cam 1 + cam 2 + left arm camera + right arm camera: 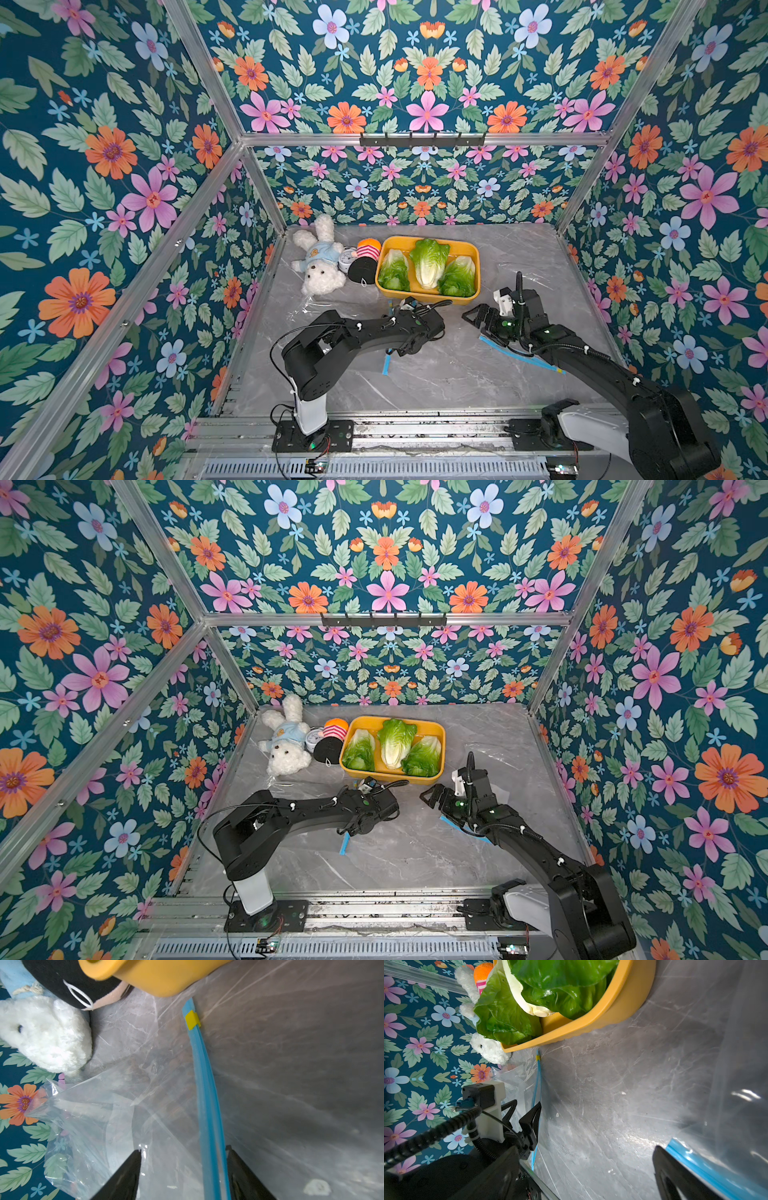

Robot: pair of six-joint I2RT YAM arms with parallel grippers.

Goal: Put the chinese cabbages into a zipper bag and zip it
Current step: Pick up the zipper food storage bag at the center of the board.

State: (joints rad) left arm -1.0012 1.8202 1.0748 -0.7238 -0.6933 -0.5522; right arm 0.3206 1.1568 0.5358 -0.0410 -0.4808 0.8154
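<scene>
Three chinese cabbages [394, 270] [429, 262] [458, 276] lie side by side in a yellow tray [428, 296]. In front of the tray a clear zipper bag [116, 1122] lies flat, its blue zip strip [204, 1084] running to a yellow slider [192, 1020] by the tray wall. My left gripper [183, 1148] is low over this bag. Its jaws stand apart on either side of the strip, which runs close along one finger. My right gripper [473, 316] is wide open and empty, right of the tray's front corner, over a second clear bag with a blue strip [519, 353].
A white plush bunny [318, 266], a small clock [347, 259] and a striped doll [365, 262] crowd the tray's left side. Floral walls close in the left, back and right. The left arm [374, 328] lies across the first bag, whose strip end [386, 365] sticks out below it.
</scene>
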